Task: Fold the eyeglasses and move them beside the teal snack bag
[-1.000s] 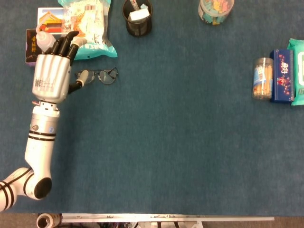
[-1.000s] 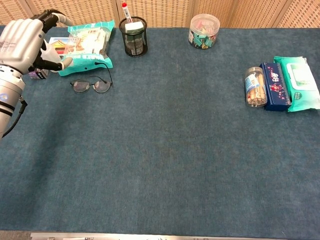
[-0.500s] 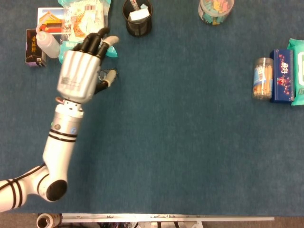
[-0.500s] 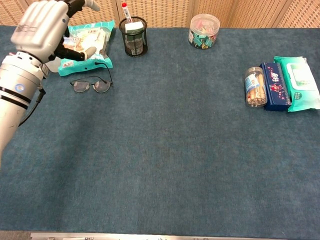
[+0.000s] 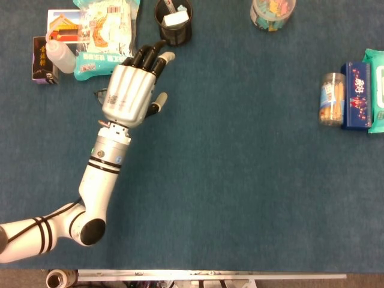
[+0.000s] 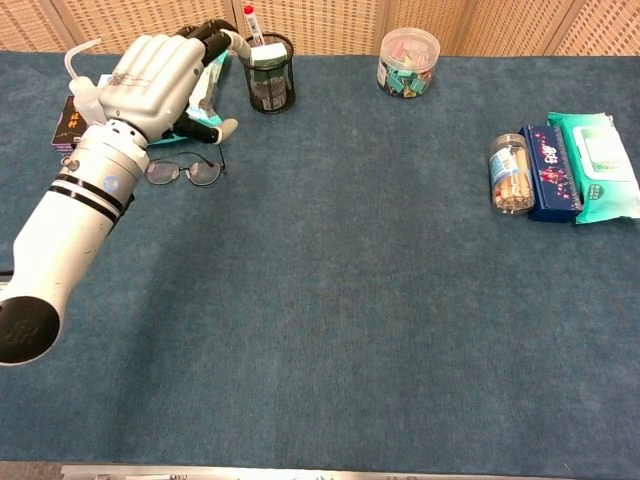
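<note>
The thin black-rimmed eyeglasses (image 6: 185, 172) lie on the blue cloth just in front of the teal snack bag (image 5: 105, 30), with one temple pointing back toward the bag. My left hand (image 5: 132, 90) hovers over them with fingers spread, holding nothing. In the head view it hides all of the eyeglasses (image 5: 99, 93) except a sliver of rim at its left edge. In the chest view my left hand (image 6: 165, 85) covers most of the teal snack bag (image 6: 203, 112) and stays apart from the glasses. The right hand does not show in either view.
A black mesh pen cup (image 5: 174, 23) stands just right of the bag, and a clear jar (image 5: 273, 13) sits further right. A white squeeze bottle (image 5: 60, 54) and a dark box (image 5: 41, 59) are left of the bag. A biscuit jar (image 5: 332, 99), a blue box (image 5: 356, 96) and a green wipes pack (image 5: 377, 90) line the right edge.
My left hand has swung to the right, from beside the bottle to above the glasses and the bag's near edge. The glasses have not moved.
</note>
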`<state>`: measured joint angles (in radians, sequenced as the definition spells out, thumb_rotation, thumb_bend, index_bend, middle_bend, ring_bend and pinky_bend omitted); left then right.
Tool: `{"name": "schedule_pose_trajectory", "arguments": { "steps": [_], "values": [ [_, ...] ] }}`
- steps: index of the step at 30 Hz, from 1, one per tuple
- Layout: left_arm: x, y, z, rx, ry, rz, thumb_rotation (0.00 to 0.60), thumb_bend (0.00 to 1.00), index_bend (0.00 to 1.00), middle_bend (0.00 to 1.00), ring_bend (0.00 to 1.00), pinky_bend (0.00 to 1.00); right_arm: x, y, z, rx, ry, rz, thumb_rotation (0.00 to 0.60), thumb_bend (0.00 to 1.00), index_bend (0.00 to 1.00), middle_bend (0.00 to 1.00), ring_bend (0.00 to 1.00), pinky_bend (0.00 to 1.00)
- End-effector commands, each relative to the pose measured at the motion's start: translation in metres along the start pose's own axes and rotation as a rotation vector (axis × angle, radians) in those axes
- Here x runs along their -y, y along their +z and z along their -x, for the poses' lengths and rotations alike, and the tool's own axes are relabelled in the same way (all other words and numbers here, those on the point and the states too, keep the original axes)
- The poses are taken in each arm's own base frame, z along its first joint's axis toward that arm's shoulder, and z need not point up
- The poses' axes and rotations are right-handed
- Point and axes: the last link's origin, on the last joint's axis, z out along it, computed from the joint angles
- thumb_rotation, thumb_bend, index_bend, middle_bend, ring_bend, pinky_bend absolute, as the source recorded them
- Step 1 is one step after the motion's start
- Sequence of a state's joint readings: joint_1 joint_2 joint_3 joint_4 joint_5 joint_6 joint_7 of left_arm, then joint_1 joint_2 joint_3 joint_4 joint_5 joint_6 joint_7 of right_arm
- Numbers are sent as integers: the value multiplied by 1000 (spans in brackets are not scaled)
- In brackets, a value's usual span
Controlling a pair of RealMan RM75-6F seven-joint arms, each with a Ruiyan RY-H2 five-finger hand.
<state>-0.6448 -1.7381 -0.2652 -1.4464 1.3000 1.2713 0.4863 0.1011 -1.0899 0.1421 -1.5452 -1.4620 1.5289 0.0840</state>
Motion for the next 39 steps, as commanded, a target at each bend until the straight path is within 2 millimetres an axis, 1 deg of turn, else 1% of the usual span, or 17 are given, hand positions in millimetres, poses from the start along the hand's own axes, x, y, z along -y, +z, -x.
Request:
{"name": "schedule_pose_trajectory", "arguments": {
  "steps": [1, 7, 16, 23, 31, 39],
  "values": [
    [-1, 3, 2, 3, 4, -3, 600, 244, 213, 159, 188, 463, 0, 0, 0, -1, -1, 0, 600, 174, 226, 338, 316, 540],
    [3, 11, 10, 17, 25, -24, 600, 244, 213, 159, 187, 461, -2, -1, -2, -2, -5, 6, 600, 174, 226, 338, 316, 540],
    [16, 18, 21, 39, 59, -78, 600, 244, 214, 157, 186, 461, -6, -2, -3, -2, -8, 18, 600, 174, 226, 337, 316, 540],
    [25, 18, 25, 45, 60, -124, 600, 244, 216, 157, 186, 461, -5, -2, -1, 3, -5, 15, 600, 173, 226, 337, 316, 540],
    [36, 18, 24, 32, 40, -180, 600, 244, 217, 157, 186, 461, -5, -2, 0, 6, -5, 15, 600, 174, 226, 338, 316, 540],
    [45, 15, 27, 46, 48, -211, 600, 244, 218, 157, 186, 461, -3, -1, 2, 10, -3, 12, 600, 174, 226, 338, 316, 540]
  ]
}}
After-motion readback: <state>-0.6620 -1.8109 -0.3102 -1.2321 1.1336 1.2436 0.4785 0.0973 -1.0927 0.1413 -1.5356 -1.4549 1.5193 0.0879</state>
